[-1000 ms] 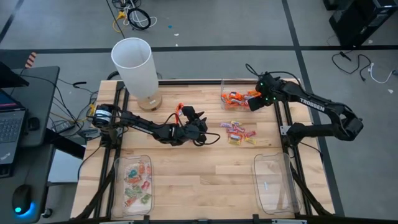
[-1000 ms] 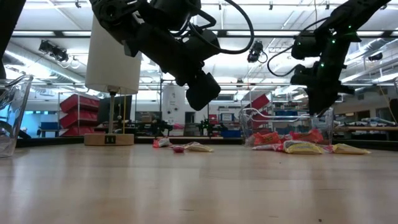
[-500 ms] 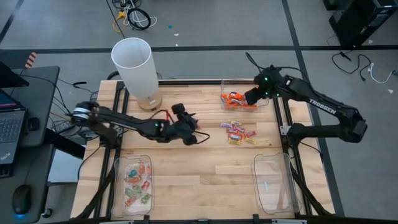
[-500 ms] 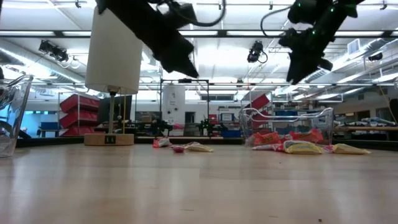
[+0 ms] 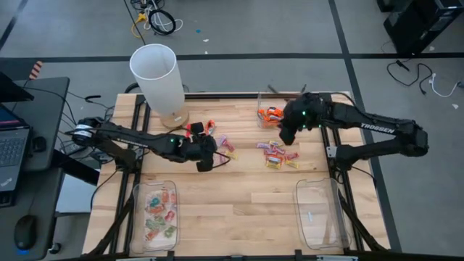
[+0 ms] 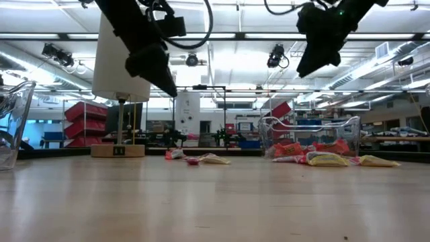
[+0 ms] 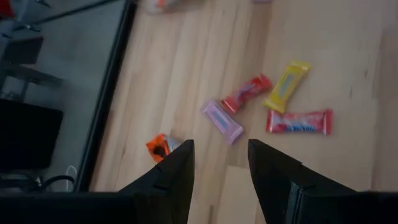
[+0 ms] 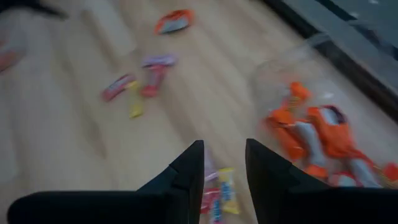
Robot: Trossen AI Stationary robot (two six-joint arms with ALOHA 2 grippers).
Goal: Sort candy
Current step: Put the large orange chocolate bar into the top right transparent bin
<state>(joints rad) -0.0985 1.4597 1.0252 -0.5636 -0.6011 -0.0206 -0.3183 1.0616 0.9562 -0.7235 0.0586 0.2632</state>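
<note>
High view: the left gripper [image 5: 205, 161] hangs over the middle of the bench [image 5: 239, 210], just beside a small scatter of candy [image 5: 221, 145] that includes an orange piece and pink ones. Half a second ago this gripper sat farther right, covering that spot; it has pulled back toward its own side, so the scatter now shows. The right gripper [image 5: 286, 134] has swung off the far tray of orange candy [image 5: 271, 114], where it hovered before, and now sits between that tray and the pink-and-yellow cluster [image 5: 279, 155] on the bench. The near left tray [image 5: 138, 190] holds pale green-and-pink pieces; the near right tray [image 5: 319, 216] stands near the front edge. A white lamp [image 5: 156, 75] stands at the back left.

Low view: both grippers are raised clear of the bench, the left gripper [image 6: 153, 67] lower and farther left than half a second ago. Candy lies along the far bench line.

Left wrist view: the fingers [image 7: 175, 174] are parted with nothing between them, above four wrapped pieces and an orange one [image 7: 159, 145].

Right wrist view: the fingers [image 8: 189, 168] are spread apart and empty, with the orange candy tray [image 8: 323, 134] beyond.
</note>
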